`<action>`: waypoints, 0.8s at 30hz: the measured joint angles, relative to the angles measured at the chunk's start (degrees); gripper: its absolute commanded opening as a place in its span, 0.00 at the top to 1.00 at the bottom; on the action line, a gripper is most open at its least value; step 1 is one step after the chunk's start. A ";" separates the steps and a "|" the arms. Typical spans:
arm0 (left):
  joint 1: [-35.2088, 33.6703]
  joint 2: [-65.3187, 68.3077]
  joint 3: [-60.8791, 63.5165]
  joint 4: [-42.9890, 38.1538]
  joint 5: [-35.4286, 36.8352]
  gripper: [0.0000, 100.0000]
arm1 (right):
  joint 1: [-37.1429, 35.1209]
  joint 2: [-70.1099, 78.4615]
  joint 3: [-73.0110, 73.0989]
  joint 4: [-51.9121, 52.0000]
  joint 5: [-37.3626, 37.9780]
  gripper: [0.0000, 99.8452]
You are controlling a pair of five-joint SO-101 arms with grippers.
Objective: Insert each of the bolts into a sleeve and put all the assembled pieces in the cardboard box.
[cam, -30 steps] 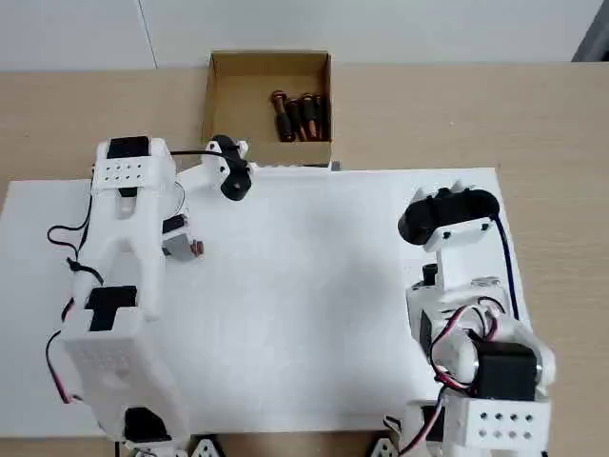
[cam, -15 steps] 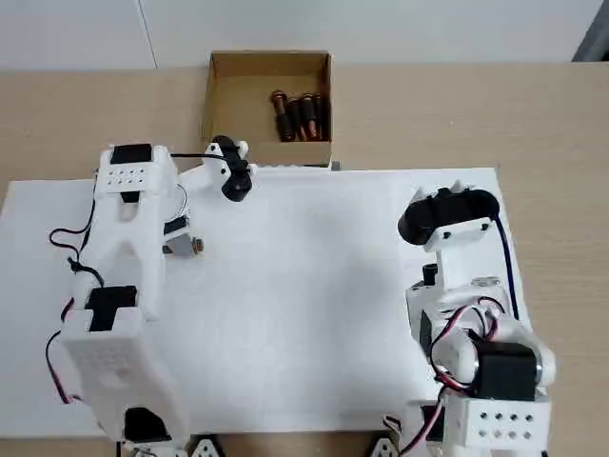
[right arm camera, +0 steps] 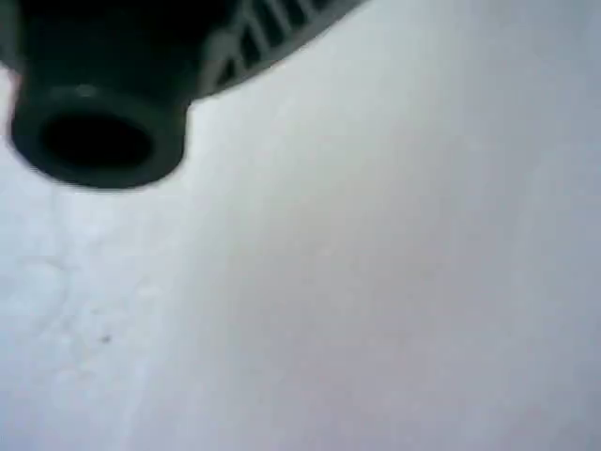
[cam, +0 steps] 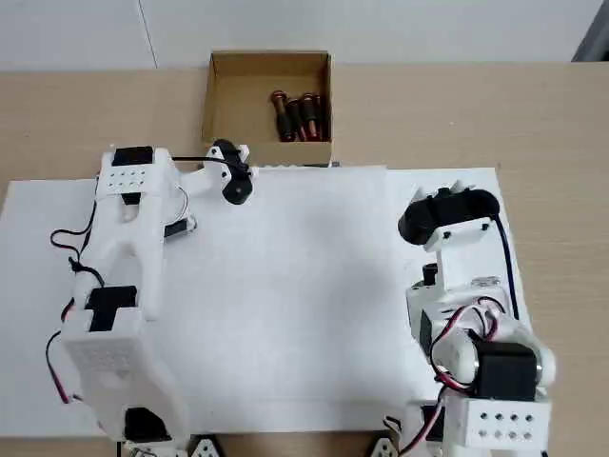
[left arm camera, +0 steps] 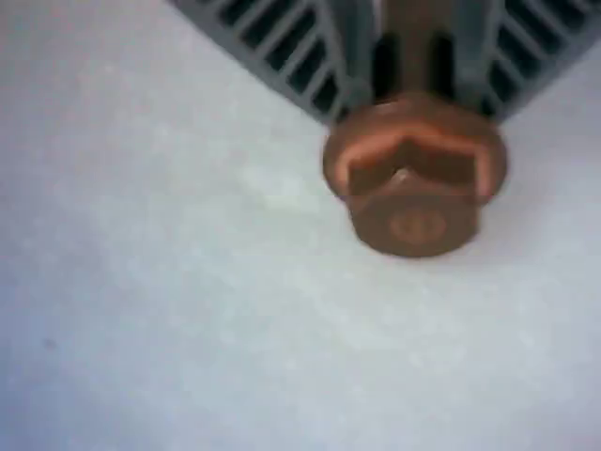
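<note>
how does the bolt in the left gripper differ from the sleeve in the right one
Colour: the bolt is copper, the sleeve black. End shape: the bolt shows a solid hexagonal head on a round flange; the sleeve shows a round open hole. Both are gripped over the white sheet.

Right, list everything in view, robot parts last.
cardboard box: one, brown, on the table beyond the paper.
assembled pieces: at least three, copper bolts in dark sleeves, in the box's right half.
paper sheet: one, white, on the table under both arms.
table: one, light wood.
bolt: one, copper, hex head, in the left gripper.
sleeve: one, black, in the right gripper.
left gripper: grey ribbed fingers, shut on the bolt.
right gripper: shut on the sleeve.
</note>
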 measured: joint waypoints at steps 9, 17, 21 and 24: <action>2.55 0.00 -14.33 18.46 1.14 0.99 | 0.09 0.00 -7.03 7.12 0.00 1.00; 6.07 0.00 -31.82 19.87 20.75 0.99 | 0.00 -0.26 -10.64 9.85 0.18 1.00; 6.33 0.00 -40.09 20.13 25.14 0.99 | 0.00 -0.09 -10.64 8.88 0.18 1.00; 6.42 0.09 -46.86 20.22 29.89 0.99 | 0.00 -0.53 -10.64 6.24 0.18 1.00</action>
